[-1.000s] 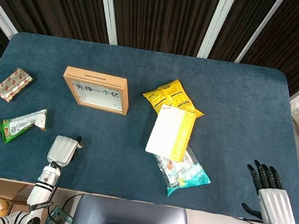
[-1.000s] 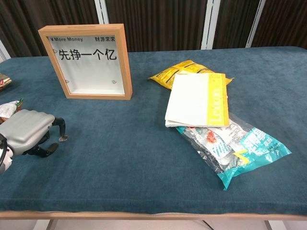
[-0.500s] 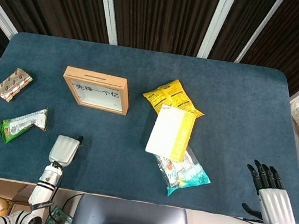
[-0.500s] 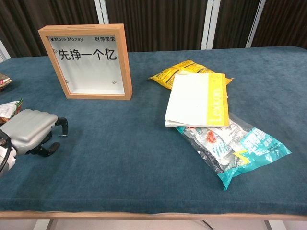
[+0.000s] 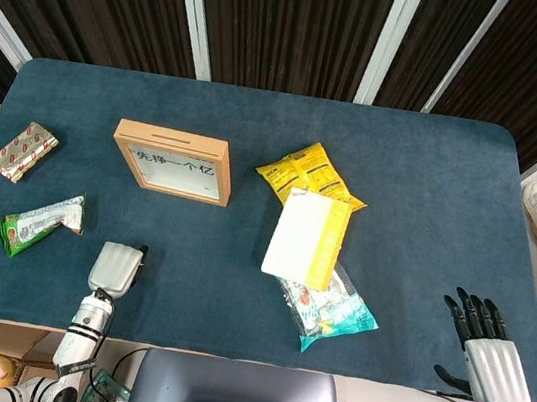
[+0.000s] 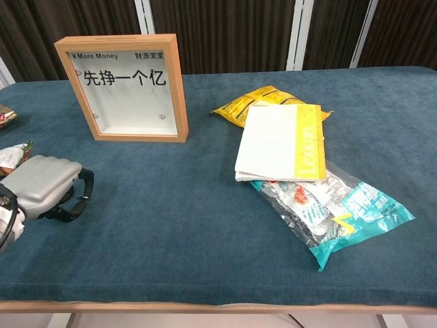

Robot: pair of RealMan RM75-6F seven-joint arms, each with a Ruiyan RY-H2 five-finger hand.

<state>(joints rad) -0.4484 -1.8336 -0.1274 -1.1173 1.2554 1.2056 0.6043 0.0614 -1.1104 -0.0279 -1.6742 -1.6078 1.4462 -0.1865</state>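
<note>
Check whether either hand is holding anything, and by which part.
Nothing is held: the left hand has its fingers curled in on nothing, and the right hand is open.

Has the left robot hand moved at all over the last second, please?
Yes, slightly: the left robot hand has stayed in place, but its fingers have curled in a little more.

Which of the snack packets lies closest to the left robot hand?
The green-and-white packet, just left of the left robot hand. The red-patterned one lies farther back; the yellow and teal packets are mid-table.
</note>
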